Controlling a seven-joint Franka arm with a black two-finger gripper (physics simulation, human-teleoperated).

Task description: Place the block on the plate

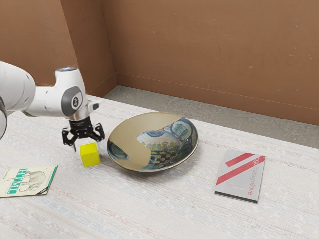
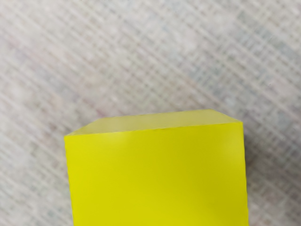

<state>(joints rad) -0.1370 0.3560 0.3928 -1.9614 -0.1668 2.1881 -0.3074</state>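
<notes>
Tabletop (image 1: 164, 209) has plate (image 1: 124, 134), with grey book (image 1: 239, 174) toward exterior view's right, HTML book (image 1: 27, 181) toward its left. Pincer (image 1: 87, 145) spread wide over the block, gripping nothing. Yellow block (image 1: 90, 155) sits on tabletop just beside plate, under pincer.

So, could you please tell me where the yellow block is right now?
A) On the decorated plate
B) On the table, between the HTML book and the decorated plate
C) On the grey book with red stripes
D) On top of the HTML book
B: the yellow block sits on the table, with the HTML book and decorated plate on opposite sides.
</notes>
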